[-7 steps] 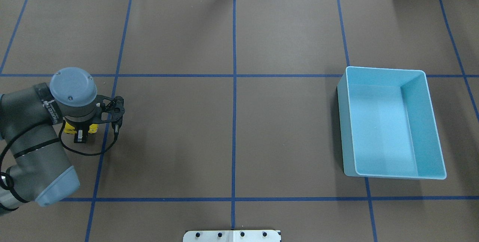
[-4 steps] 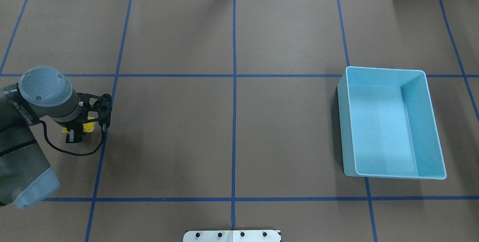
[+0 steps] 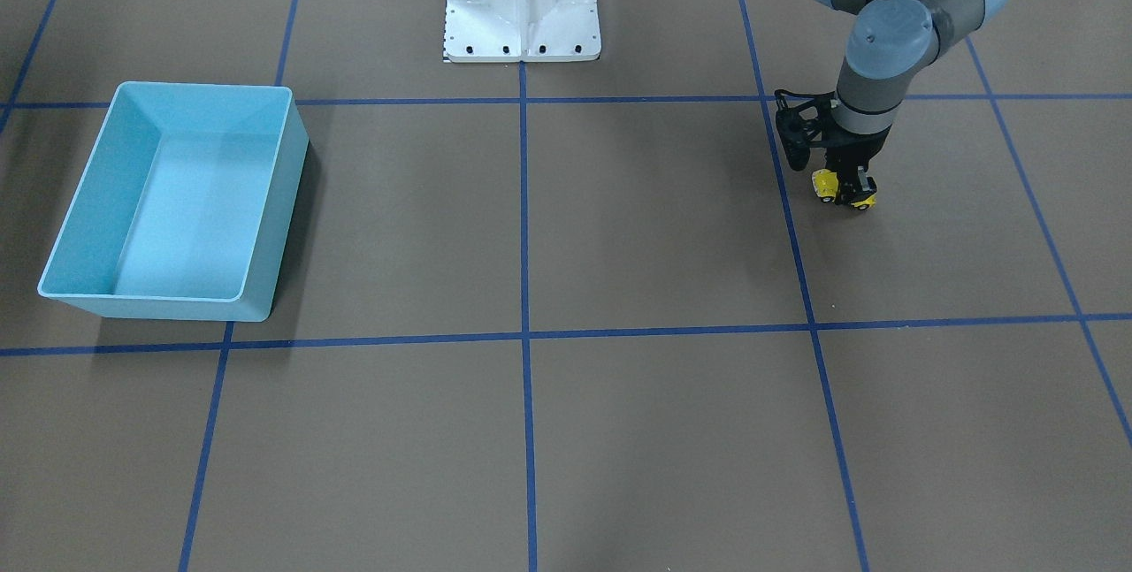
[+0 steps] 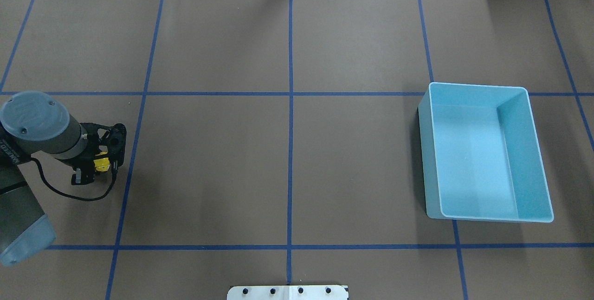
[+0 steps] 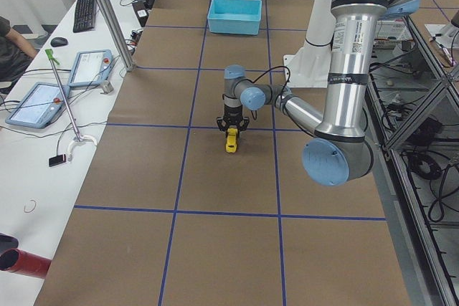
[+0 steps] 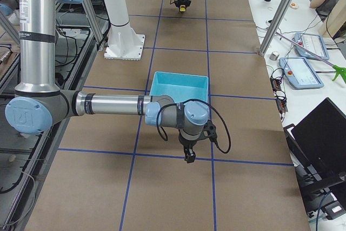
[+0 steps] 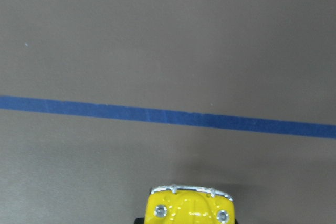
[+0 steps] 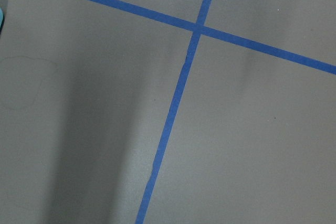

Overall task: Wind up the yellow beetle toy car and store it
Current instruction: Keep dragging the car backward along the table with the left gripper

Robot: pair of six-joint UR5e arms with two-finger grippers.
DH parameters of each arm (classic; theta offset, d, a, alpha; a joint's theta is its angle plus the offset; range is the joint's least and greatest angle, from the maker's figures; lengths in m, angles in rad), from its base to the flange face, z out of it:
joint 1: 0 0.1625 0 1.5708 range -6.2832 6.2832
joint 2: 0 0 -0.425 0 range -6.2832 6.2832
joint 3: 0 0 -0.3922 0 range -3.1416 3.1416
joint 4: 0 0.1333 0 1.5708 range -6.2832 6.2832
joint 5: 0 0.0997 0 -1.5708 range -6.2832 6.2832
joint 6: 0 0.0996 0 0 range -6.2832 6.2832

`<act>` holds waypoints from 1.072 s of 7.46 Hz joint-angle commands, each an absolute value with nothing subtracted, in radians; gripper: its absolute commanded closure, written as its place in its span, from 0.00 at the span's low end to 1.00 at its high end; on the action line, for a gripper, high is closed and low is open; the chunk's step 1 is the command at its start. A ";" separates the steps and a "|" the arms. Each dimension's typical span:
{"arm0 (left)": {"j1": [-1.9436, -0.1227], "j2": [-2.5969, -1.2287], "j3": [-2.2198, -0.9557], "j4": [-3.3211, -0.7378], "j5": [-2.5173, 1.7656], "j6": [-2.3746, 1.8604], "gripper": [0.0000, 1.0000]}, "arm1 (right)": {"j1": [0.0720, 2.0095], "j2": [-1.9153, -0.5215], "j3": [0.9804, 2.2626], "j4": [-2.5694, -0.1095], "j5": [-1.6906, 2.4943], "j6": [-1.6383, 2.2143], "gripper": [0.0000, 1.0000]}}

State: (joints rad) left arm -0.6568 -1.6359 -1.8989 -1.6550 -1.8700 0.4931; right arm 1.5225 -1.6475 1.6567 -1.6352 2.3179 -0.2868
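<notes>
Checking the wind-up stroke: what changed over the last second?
The left claw, shut on the car, dragged it further toward the robot's left and slightly nearer the base. The grip is unchanged and the bin stayed put.

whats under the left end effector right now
The car, apparently resting on the table, clamped at its middle by the left end effector. Both yellow ends stick out; its roof and sides are covered by it.

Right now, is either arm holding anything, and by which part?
The left gripper pinches the car across its middle, a finger on each side. The right gripper looks empty.
</notes>
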 commanded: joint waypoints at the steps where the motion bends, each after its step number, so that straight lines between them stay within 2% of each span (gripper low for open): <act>1: -0.657 -1.583 -1.898 -1.719 -1.871 0.497 1.00 | 1.522 -1.647 1.657 -1.635 2.318 -0.287 0.00; 8: -0.657 -1.484 -1.896 -1.834 -1.911 0.506 1.00 | 1.522 -1.647 1.655 -1.635 2.318 -0.287 0.00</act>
